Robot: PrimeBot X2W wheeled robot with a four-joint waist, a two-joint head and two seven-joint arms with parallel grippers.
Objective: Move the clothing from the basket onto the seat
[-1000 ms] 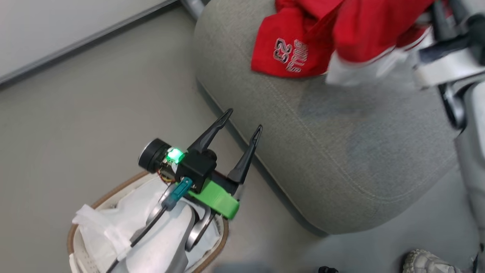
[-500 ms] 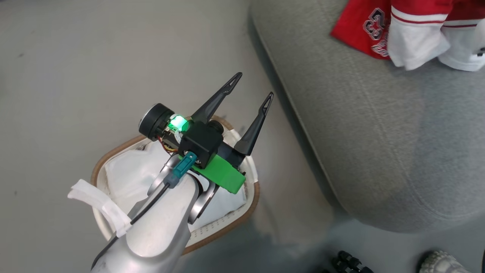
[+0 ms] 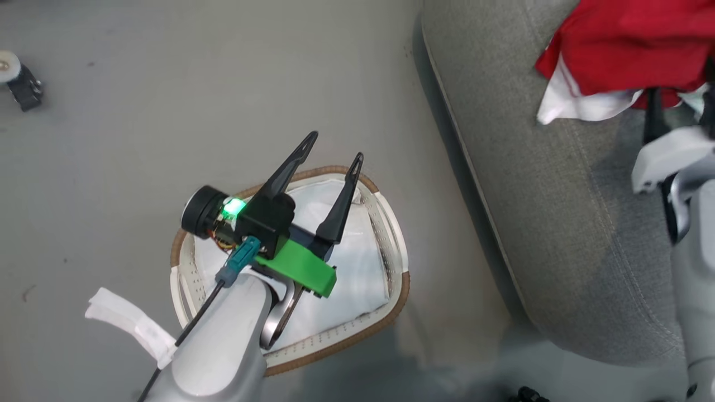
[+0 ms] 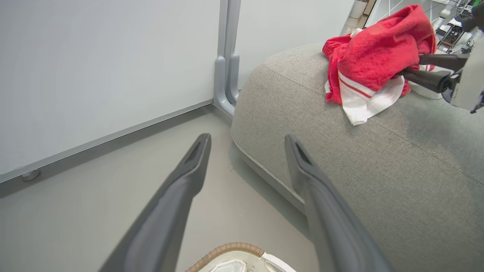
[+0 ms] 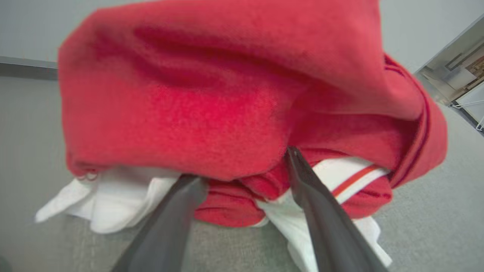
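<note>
Looks like the clothing (image 3: pixel 625 50) dropped onto the seat (image 3: pixel 558 223) near its edge; my right end effector (image 5: pixel 244 166) is spread now, tips under the red fold. My left end effector (image 3: pixel 335 145) hangs spread over the basket (image 3: pixel 403 279).

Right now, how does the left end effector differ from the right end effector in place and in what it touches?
The left end effector hangs above the basket; the right end effector is at the seat. The left touches nothing; the right's fingertips are tucked into the red clothing. Both are open, with two long dark fingers.
</note>
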